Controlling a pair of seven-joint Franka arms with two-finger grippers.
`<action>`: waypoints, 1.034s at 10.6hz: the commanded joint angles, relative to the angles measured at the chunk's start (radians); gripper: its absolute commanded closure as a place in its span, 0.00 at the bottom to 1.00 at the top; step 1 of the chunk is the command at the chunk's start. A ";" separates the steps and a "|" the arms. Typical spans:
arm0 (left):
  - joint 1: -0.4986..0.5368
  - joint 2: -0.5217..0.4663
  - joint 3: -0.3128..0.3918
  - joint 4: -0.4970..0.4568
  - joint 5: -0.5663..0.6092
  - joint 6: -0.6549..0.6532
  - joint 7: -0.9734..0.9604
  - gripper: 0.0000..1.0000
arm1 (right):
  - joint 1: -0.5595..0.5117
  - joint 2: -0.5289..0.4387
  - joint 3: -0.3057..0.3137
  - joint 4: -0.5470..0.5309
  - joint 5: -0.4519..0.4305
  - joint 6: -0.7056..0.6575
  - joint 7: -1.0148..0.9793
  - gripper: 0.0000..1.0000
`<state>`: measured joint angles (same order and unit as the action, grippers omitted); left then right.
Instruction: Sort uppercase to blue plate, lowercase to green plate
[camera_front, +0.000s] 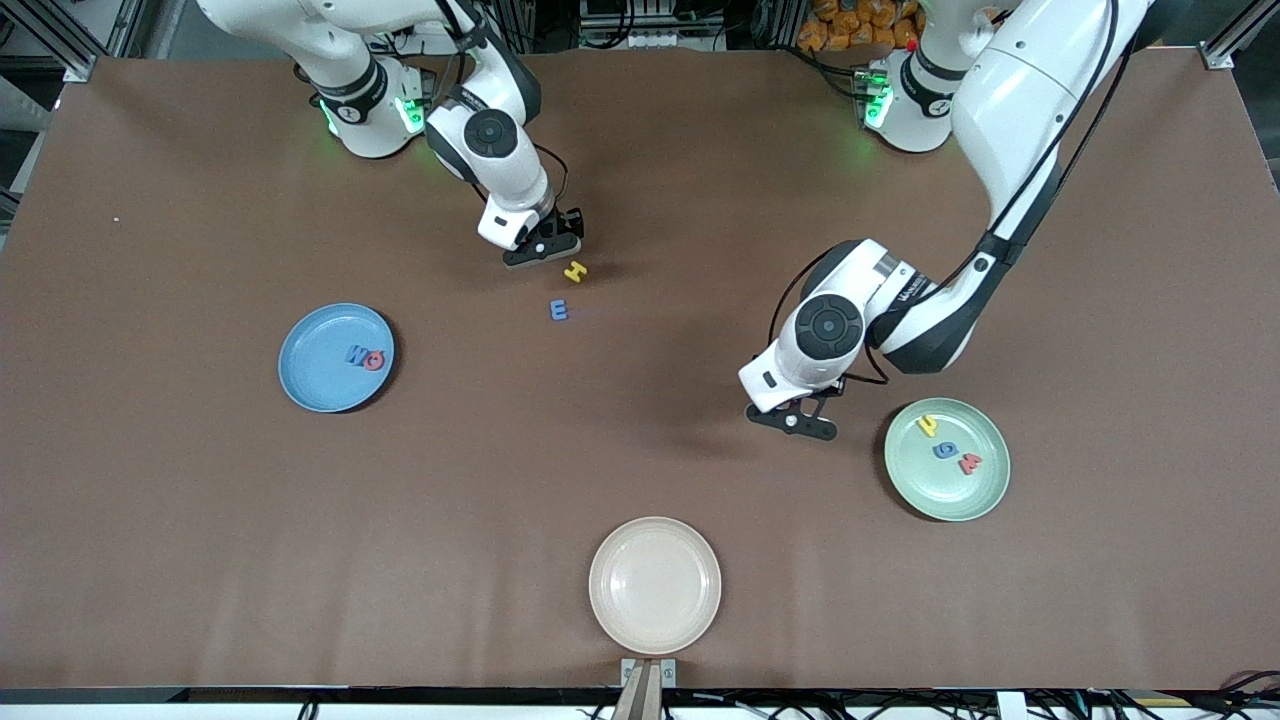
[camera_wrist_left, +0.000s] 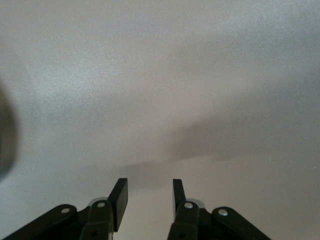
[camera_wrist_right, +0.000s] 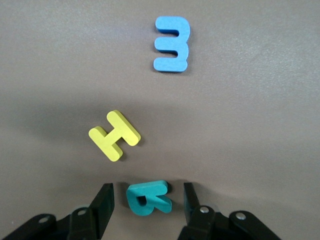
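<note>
Teal R (camera_wrist_right: 149, 198) lies flat on the worktop (camera_front: 200, 500), upper centre of the front frame, between the right gripper (camera_wrist_right: 148, 204)'s parted, not-yet-gripping fingers. Left gripper (camera_wrist_left: 148, 196) waits narrow and empty beside the green plate (camera_front: 985, 500).

A teal R (camera_wrist_right: 148, 198), yellow H (camera_wrist_right: 114, 135) and blue m (camera_wrist_right: 172, 44) lie on brown table (camera_front: 200, 520), with blue plate (camera_front: 310, 385), mint-green plate (camera_front: 935, 490) and cream plate (camera_front: 655, 600).
</note>
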<state>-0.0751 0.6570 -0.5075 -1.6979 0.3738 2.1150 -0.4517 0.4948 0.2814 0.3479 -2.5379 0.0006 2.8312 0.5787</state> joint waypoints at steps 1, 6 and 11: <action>-0.006 -0.004 0.001 0.006 -0.018 -0.013 -0.007 0.56 | 0.005 0.010 0.000 -0.010 -0.025 0.033 0.029 0.38; -0.009 -0.002 0.000 0.006 -0.019 -0.013 -0.013 0.56 | 0.004 0.021 -0.003 -0.010 -0.059 0.033 0.029 0.48; -0.009 -0.002 0.000 0.006 -0.021 -0.013 -0.015 0.56 | 0.002 0.021 -0.004 -0.010 -0.059 0.033 0.029 0.65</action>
<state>-0.0788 0.6573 -0.5083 -1.6980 0.3738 2.1150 -0.4518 0.4950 0.2889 0.3454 -2.5390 -0.0320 2.8450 0.5791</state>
